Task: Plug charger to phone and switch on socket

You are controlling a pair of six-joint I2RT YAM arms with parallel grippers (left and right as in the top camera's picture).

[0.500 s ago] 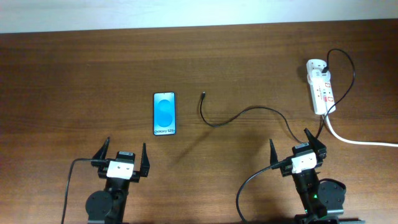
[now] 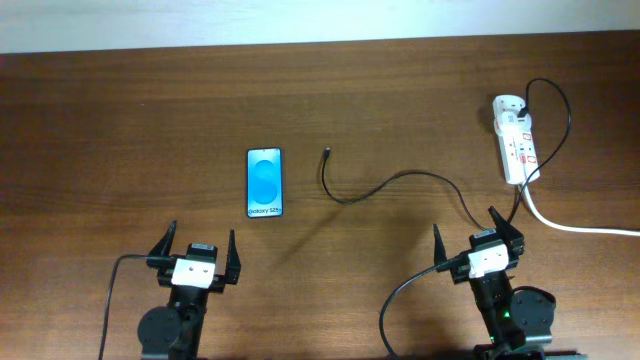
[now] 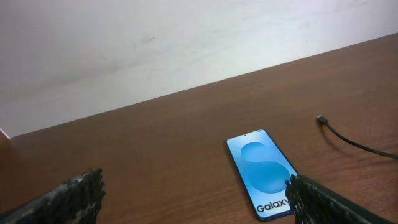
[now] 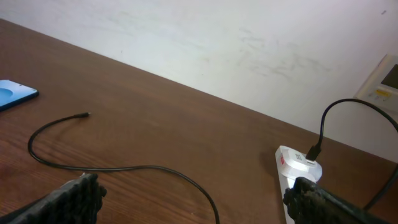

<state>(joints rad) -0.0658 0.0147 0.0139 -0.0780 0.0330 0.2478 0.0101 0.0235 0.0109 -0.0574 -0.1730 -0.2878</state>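
The phone (image 2: pixel 265 182) lies flat on the wooden table with its light-blue screen up; in the left wrist view the phone (image 3: pixel 261 168) sits just ahead of my right-hand finger. The charger cable (image 2: pixel 390 183) curves across the table, its plug tip (image 2: pixel 327 152) resting apart from the phone, to its right. The white socket (image 2: pixel 516 142) lies at the far right with a black plug in it. My left gripper (image 2: pixel 196 254) stands open near the front edge, below the phone. My right gripper (image 2: pixel 478 240) is open too, with the charger cable (image 4: pixel 143 168) lying beyond its fingers on the table.
A thick white cord (image 2: pixel 580 227) runs from the socket off the right edge. The robots' black cables (image 2: pixel 118 290) trail off the front edge. A pale wall (image 3: pixel 155 43) rises behind the table's far edge.
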